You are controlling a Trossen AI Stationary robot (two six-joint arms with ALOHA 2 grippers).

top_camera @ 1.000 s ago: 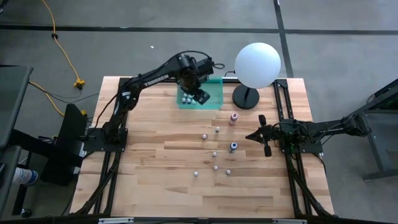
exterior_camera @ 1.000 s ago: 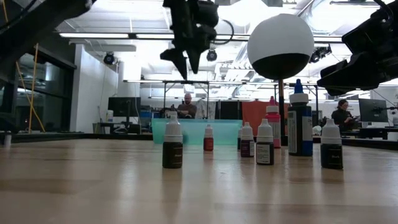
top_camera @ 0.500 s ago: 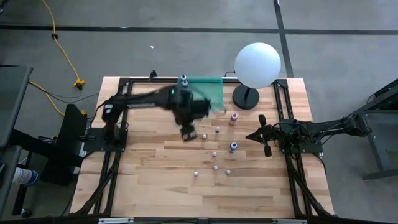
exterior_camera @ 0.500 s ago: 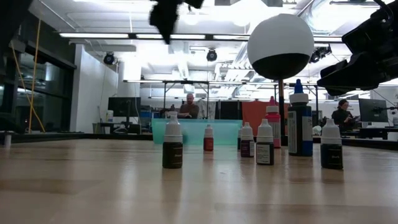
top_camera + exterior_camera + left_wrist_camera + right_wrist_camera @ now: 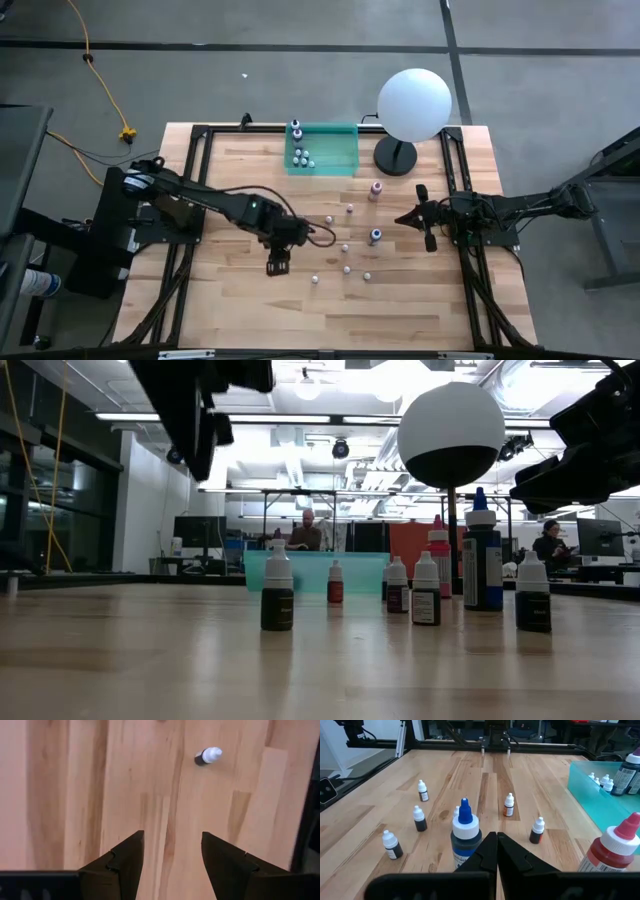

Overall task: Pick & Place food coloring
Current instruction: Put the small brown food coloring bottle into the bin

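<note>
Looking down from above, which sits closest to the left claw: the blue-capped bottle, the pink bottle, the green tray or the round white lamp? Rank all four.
From the left gripper, open over bare wood:
1. Blue-capped bottle, mid-table, toward the right arm.
2. Pink bottle, farther back, near the lamp's base.
3. Green tray, at the far edge; too close to the pink bottle to call.
4. White lamp, far right corner.

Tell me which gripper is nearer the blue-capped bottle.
Right. The right gripper, shut, sits just beside the blue-capped bottle. The left gripper, open and empty, hovers farther off, across the scattered bottles.

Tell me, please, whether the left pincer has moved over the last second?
Yes. The left pincer has swung away from the teal tray, where it hung before, to bare wood on the table's near half, jaws open and empty.
</note>
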